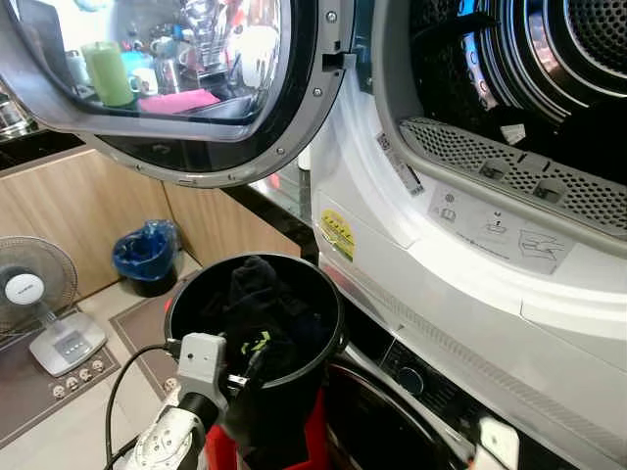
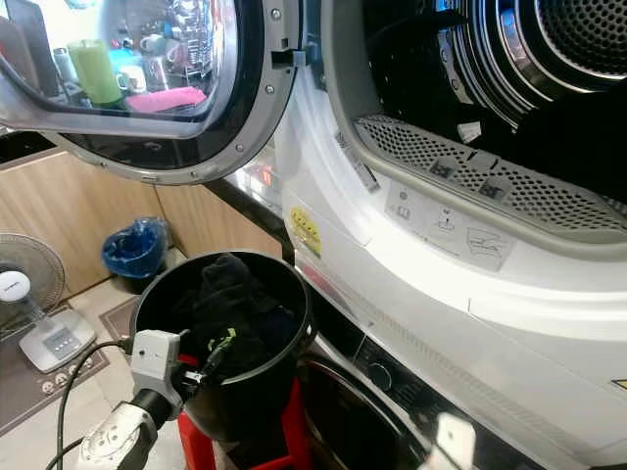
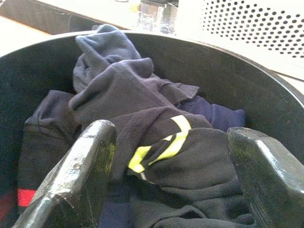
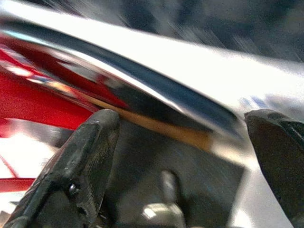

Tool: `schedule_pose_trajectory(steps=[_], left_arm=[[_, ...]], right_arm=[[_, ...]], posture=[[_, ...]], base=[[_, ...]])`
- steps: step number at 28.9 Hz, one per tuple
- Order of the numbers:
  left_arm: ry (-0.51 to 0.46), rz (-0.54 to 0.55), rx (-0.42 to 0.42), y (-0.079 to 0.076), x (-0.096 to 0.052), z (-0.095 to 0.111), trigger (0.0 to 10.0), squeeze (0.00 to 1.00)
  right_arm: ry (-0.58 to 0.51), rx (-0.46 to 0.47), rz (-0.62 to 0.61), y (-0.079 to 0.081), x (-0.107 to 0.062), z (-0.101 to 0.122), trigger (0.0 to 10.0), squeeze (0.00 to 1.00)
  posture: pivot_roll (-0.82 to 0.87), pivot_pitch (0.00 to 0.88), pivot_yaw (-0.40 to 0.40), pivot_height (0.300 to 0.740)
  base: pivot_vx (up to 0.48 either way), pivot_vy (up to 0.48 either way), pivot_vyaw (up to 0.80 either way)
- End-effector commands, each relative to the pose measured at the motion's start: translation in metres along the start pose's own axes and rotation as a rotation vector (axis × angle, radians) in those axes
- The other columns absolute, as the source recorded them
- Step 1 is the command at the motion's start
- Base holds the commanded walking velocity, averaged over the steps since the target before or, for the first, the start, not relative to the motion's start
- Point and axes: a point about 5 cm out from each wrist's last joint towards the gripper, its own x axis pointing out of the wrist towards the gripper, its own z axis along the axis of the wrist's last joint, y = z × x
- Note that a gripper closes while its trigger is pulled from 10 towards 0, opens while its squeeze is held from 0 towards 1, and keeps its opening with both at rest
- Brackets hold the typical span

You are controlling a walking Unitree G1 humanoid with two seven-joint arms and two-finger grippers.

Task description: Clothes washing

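A black bucket stands on a red stool in front of the stacked machines. It holds dark clothes, among them a garment with a yellow mark. My left gripper reaches over the bucket's near rim. It is open, its two black fingers spread on either side of that garment. Above, the upper machine's drum stands open and dark, its round door swung out to the left. My right gripper is open, low beside a chrome rim and the red stool, in a blurred picture.
The lower machine's dark round door sits just right of the bucket. On the floor to the left are a standing fan, a bin with a blue bag and a brown mat. Wooden cabinets line the back left.
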Motion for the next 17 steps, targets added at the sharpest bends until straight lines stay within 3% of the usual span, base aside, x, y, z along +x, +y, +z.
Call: schedule_pose_trajectory(steps=[1, 2, 5, 7, 10, 12, 17], left_arm=[[0.019, -0.012, 0.013, 0.0, -0.002, -0.001, 10.0, 0.0], [0.02, -0.012, 0.015, 0.001, -0.003, -0.001, 10.0, 0.0], [0.026, -0.013, 0.02, 0.002, -0.005, -0.001, 10.0, 0.0], [0.035, -0.034, 0.037, -0.001, -0.007, -0.002, 10.0, 0.0], [0.021, -0.053, 0.05, -0.005, -0.008, 0.003, 10.0, 0.0], [-0.099, -0.054, 0.074, -0.01, -0.009, 0.03, 10.0, 0.0], [-0.267, 0.007, 0.035, -0.008, -0.006, 0.078, 10.0, 0.0]], right_arm=[[0.018, 0.063, -0.081, -0.003, 0.0, -0.008, 10.0, 0.0], [0.035, 0.092, -0.105, -0.003, -0.001, -0.012, 10.0, 0.0], [0.067, 0.036, -0.109, 0.0, -0.002, -0.02, 10.0, 0.0], [0.135, -0.048, -0.115, 0.002, -0.005, -0.034, 10.0, 0.0], [0.119, -0.076, -0.087, 0.004, -0.005, -0.035, 10.0, 0.0], [0.128, -0.057, -0.075, 0.006, -0.006, -0.04, 10.0, 0.0], [0.133, -0.079, -0.051, 0.008, -0.007, -0.044, 10.0, 0.0]], posture=[[0.09, 0.046, 0.021, 0.74], [0.09, 0.041, 0.023, 0.74], [0.09, 0.038, 0.029, 0.74], [0.09, 0.032, 0.033, 0.74], [0.09, 0.027, 0.035, 0.74], [0.09, 0.017, 0.039, 0.74], [0.11, 0.012, 0.04, 0.74]], base=[[0.0, 0.0, 0.0], [0.0, 0.0, 0.0], [0.0, 0.0, 0.0], [0.0, 0.0, 0.0], [0.0, 0.0, 0.0], [0.0, 0.0, 0.0], [0.0, 0.0, 0.0]])
